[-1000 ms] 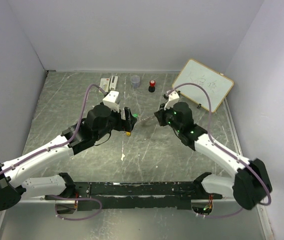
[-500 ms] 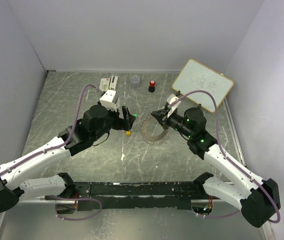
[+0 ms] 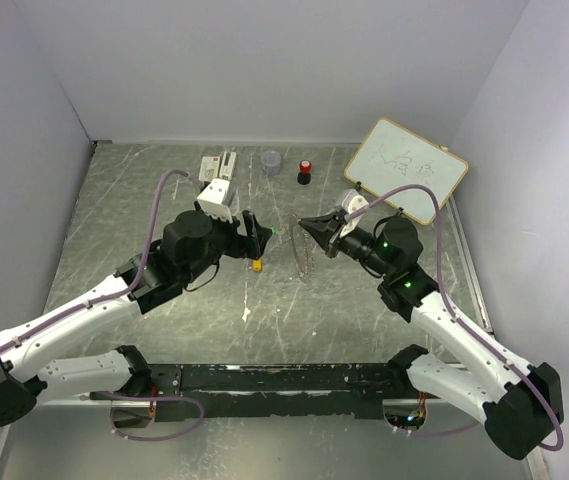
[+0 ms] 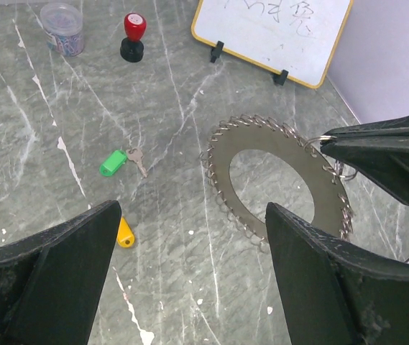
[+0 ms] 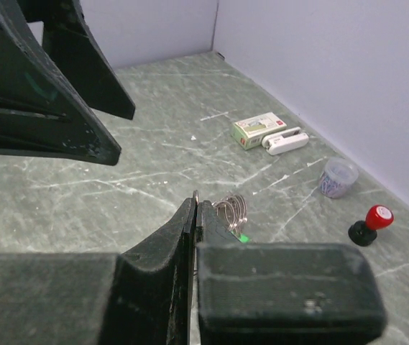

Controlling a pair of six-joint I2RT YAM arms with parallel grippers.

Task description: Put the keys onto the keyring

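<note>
While tilted on edge, the keyring (image 4: pixel 262 140) seems pinched in the right gripper (image 3: pixel 304 224).

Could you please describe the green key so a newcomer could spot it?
Find the whiteboard at the back right, then the toothed keyring in front of it. Left of the ring lies the green key; its green head sets it apart from the yellow key nearby.

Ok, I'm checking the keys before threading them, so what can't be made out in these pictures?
Left wrist view: the yellow-orange-headed key shows only its head, beside a finger of the left pincer.
Right wrist view: that key is unseen, likely behind the right pincer; the bright green-headed key is just a sliver behind it.
Top view: the large silvery fringed metal keyring is edge-on, too thin to read.
</note>
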